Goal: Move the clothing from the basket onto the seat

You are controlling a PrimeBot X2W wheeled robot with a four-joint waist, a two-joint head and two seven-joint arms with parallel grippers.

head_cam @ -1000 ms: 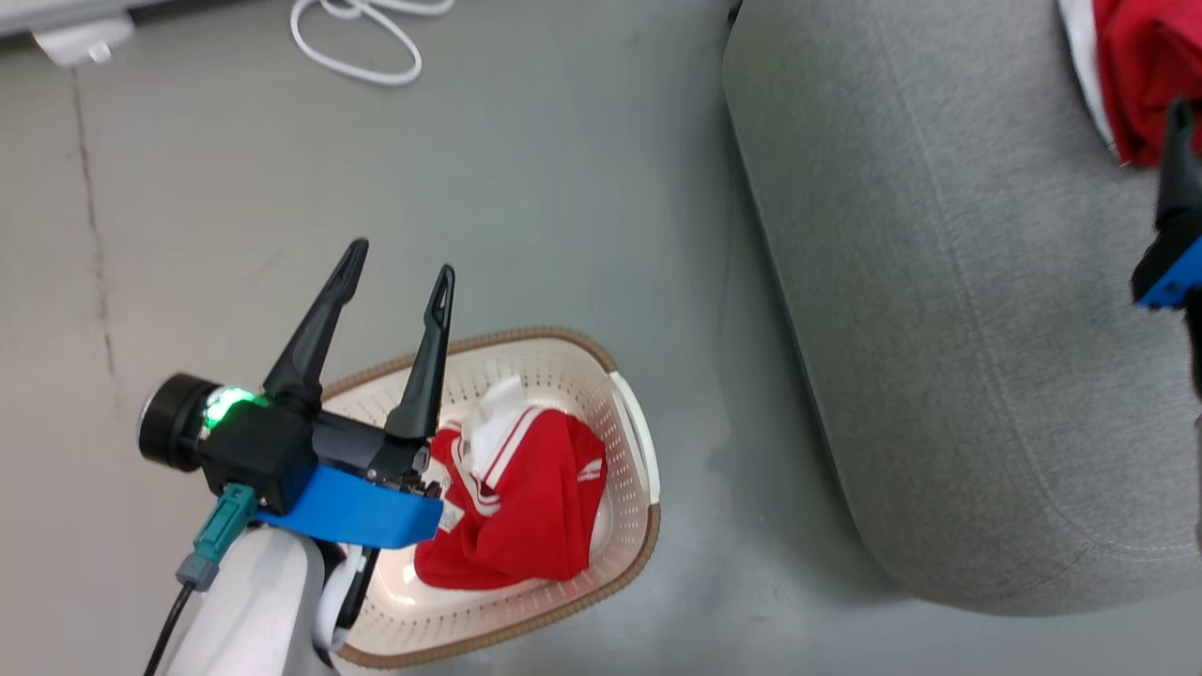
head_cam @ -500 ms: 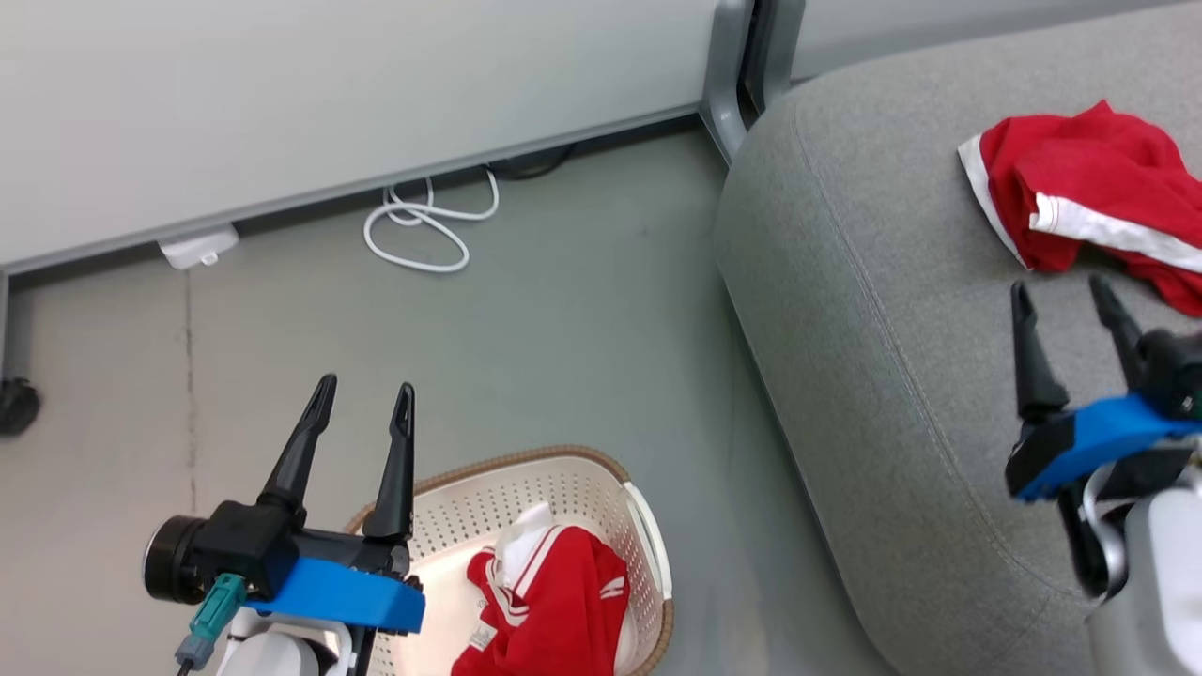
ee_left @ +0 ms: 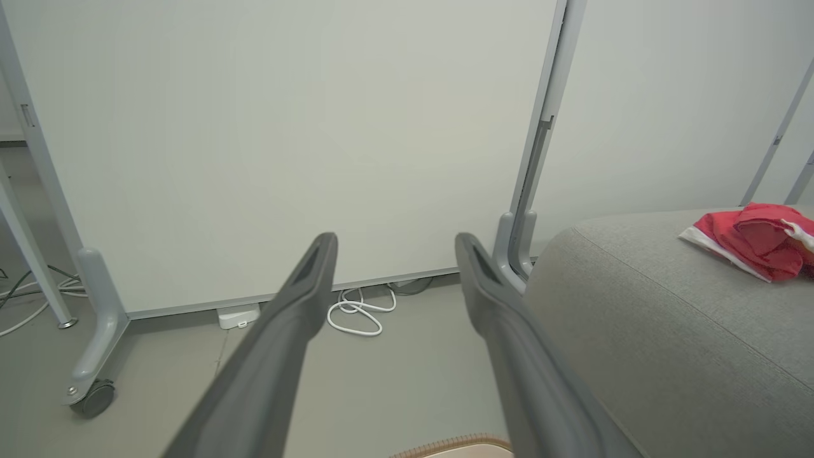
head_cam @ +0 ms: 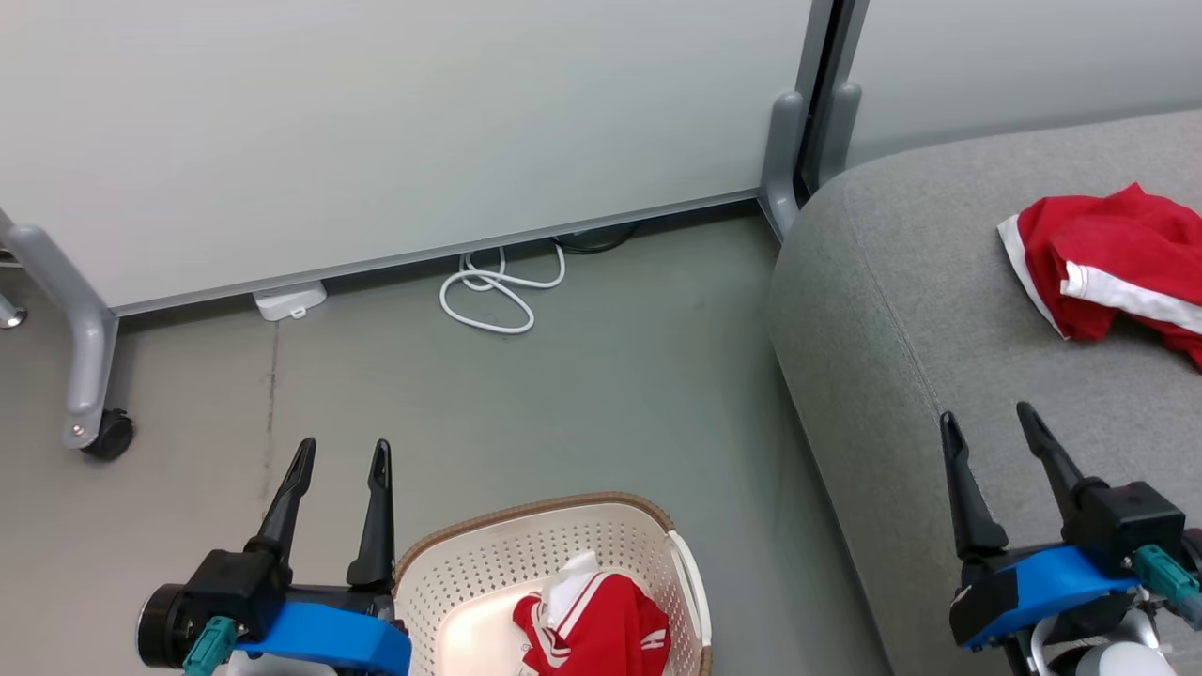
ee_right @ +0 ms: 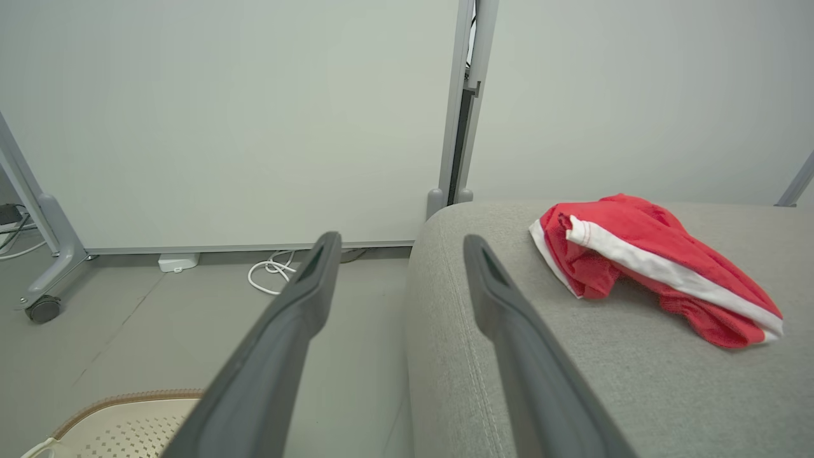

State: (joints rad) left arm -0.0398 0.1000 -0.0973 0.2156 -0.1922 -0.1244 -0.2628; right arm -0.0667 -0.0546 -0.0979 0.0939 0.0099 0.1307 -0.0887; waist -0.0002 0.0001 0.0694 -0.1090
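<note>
Left claw: the left gripper (head_cam: pixel 344 443) is at 7 o'clock in the head view. Its fingers are apart with nothing between them, and they point toward 12.
Right claw: the right gripper (head_cam: pixel 985 413) is at 4 o'clock, fingers apart and empty, seen against the seat's near edge.
Basket: the basket (head_cam: pixel 535 509) stands on the floor (head_cam: pixel 601 394) at 6 o'clock, cut by the bottom edge. It is just beside the left gripper, on its 3 o'clock side.
Clothing in basket: a red jersey (head_cam: pixel 606 627) with white stripes lies crumpled inside.
Clothing on seat: a second red jersey (head_cam: pixel 1113 258) lies bunched on the seat at 2 o'clock, well apart from the right gripper.
Seat: the grey seat (head_cam: pixel 901 310) takes up the 3 o'clock side.
Background: a white cable (head_cam: pixel 498 291) is coiled at 12 o'clock at the foot of a pale panel (head_cam: pixel 376 122). A caster wheel (head_cam: pixel 108 437) is at 9 o'clock.
</note>
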